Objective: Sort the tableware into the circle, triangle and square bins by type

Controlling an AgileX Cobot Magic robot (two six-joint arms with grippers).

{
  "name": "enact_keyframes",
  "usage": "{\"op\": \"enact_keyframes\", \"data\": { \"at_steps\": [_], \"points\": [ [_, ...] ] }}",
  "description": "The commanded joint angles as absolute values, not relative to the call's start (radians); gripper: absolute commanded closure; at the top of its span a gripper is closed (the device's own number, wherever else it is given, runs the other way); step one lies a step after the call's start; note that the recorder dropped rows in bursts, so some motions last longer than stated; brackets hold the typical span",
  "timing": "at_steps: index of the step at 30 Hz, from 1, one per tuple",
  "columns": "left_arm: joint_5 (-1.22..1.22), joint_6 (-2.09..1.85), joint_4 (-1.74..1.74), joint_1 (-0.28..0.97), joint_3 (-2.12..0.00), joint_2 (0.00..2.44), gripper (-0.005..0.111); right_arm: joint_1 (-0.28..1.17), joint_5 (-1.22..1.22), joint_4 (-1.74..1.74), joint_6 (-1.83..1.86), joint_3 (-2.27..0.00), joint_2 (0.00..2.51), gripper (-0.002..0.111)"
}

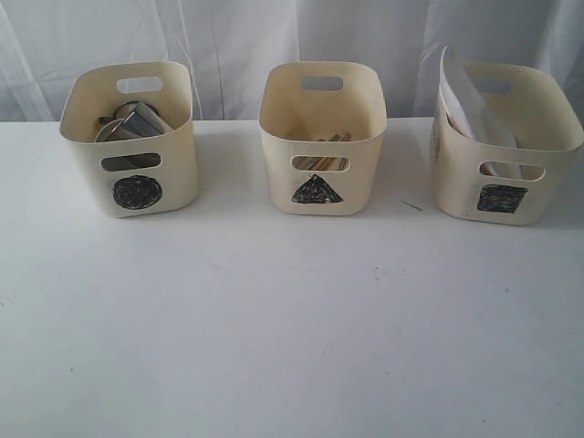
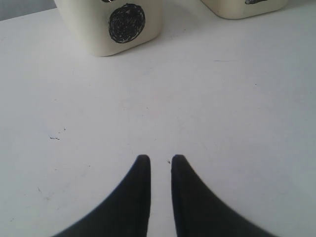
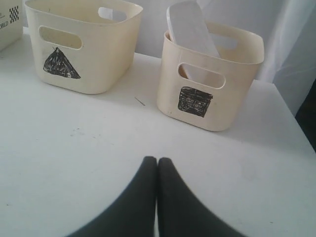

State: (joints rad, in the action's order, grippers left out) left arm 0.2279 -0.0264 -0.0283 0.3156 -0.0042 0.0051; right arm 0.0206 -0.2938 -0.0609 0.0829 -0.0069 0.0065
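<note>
Mugs (image 1: 141, 120) sit in the circle bin (image 1: 173, 173) at upper left, chopsticks (image 1: 321, 164) in the triangle bin (image 1: 365, 173), a plate (image 1: 461, 96) in the square bin (image 1: 547, 182). The left hand (image 2: 160, 160) is slightly parted, the right hand (image 3: 157, 160) pressed together.

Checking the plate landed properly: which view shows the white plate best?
The right wrist view: the white plate leans in the square bin, poking above its rim, close up. The exterior view shows it smaller, at far right. The left wrist view misses it.
</note>
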Motion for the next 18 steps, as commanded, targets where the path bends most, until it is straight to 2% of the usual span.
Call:
{"op": "enact_keyframes", "data": {
  "at_steps": [1, 18],
  "points": [
    [0.228, -0.026, -0.028, 0.313, 0.0, 0.0, 0.085, 0.024, -0.293, -0.059, 0.093, 0.0, 0.0, 0.108],
    [0.228, -0.026, -0.028, 0.313, 0.0, 0.0, 0.085, 0.024, -0.293, -0.059, 0.074, 0.0, 0.0, 0.108]
  ]
}}
